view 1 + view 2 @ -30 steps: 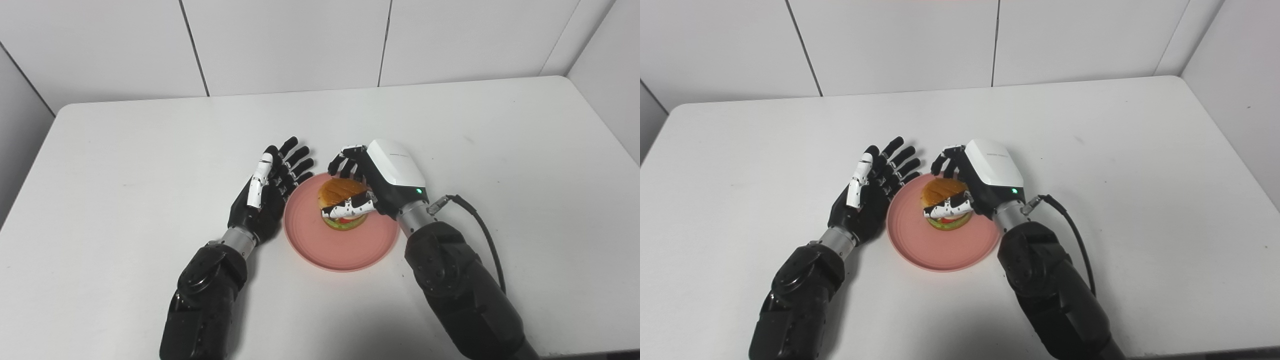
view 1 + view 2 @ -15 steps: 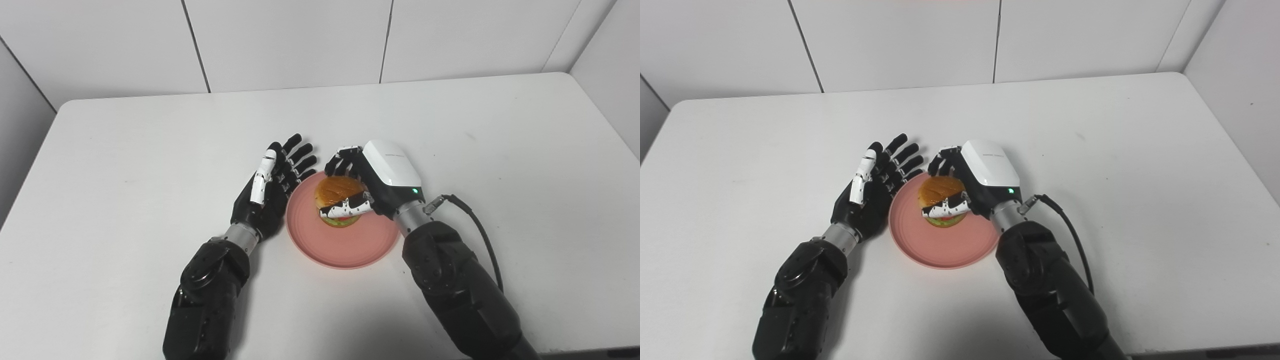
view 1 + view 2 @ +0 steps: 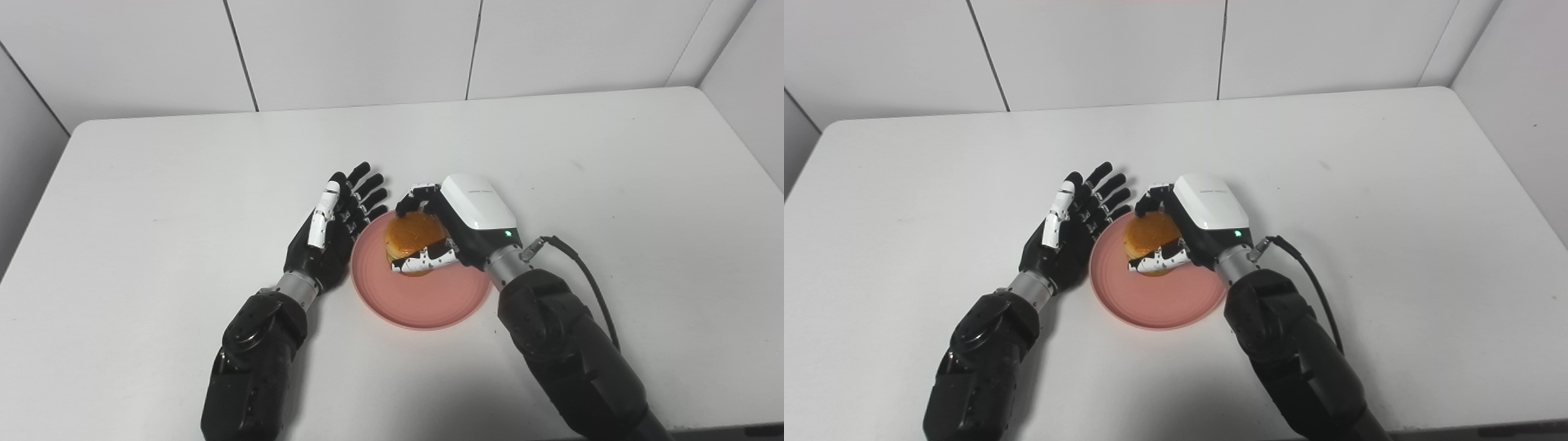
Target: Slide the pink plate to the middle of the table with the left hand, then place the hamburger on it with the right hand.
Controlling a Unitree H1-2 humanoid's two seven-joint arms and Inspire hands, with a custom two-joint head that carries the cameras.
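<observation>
The pink plate (image 3: 422, 300) lies near the middle of the white table. A hamburger (image 3: 415, 236) with a golden bun rests on the plate's far half, and my right hand (image 3: 456, 229) is shut on it, fingers over the far side and thumb across the near side. Its lower layers are hidden by the thumb. My left hand (image 3: 334, 229) stands open just left of the plate (image 3: 1157, 306), fingers spread and pointing away, palm toward the plate's rim. Whether the left hand (image 3: 1072, 226) touches the rim I cannot tell.
The white table (image 3: 153, 184) spreads out on all sides, with white wall panels behind it. A black cable (image 3: 582, 275) loops from my right wrist over the table at the right.
My right hand has lowered and tilted with the hamburger, so the thumb now covers its lower layers. The view has shifted slightly. The left hand and plate have not moved.
</observation>
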